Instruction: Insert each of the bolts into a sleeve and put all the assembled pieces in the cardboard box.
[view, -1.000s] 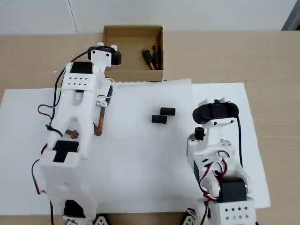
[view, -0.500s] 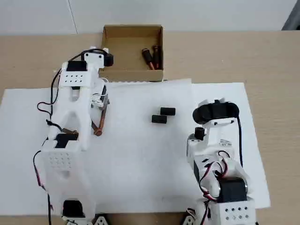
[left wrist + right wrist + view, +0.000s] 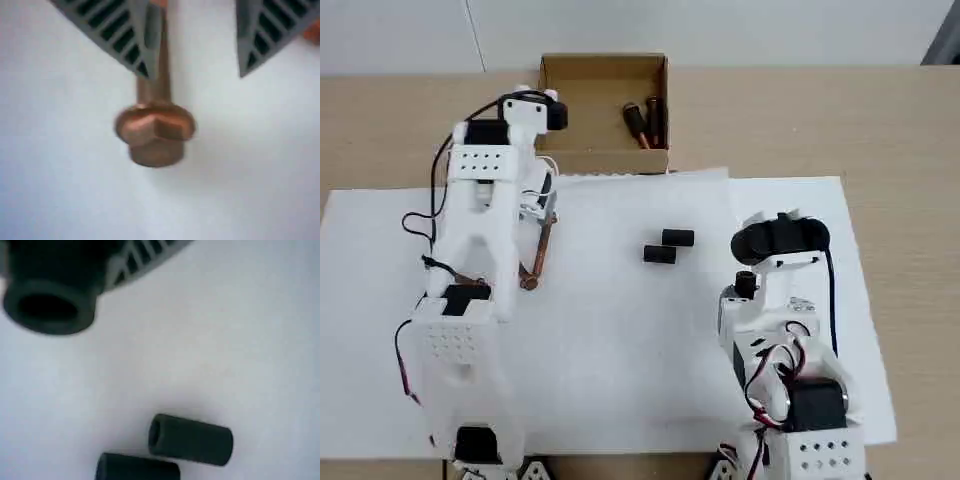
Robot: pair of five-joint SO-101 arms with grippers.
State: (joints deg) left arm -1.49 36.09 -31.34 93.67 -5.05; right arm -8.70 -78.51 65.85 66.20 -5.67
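1. Nearest me, a white foam sheet (image 3: 620,340) with a matt face covers much of the pale, wood-look bench (image 3: 890,120). The white plastic bases of both arms stand at its near edge.
2. On my right arm, the grey ribbed right fingers (image 3: 137,260) are closed on the held sleeve (image 3: 47,307). It is a short, matt black tube with a thick wall, and its round bore faces the wrist camera over the sheet.
3. A little farther, on my left arm, the left fingers (image 3: 115,30) are two grey wedges with slotted ribs, spread wide, tips down at the sheet. The bolt (image 3: 155,132) lies on the foam between them. It is copper-coloured metal, with a smooth round shank against one finger and apart from the other. Its flanged hex head points toward the near edge.
4. Near the middle of the sheet lie two loose sleeves (image 3: 669,246). They are black tubes like the first, resting on their sides, parallel and just beside each other, well apart from the bolt.
5. Farthest away, the cardboard box (image 3: 585,110) sits on the bench at the sheet's far edge. It is brown, rectangular and open-topped. The assembled pieces (image 3: 642,122), copper bolts in black sleeves, lie inside on the side nearer my right arm.
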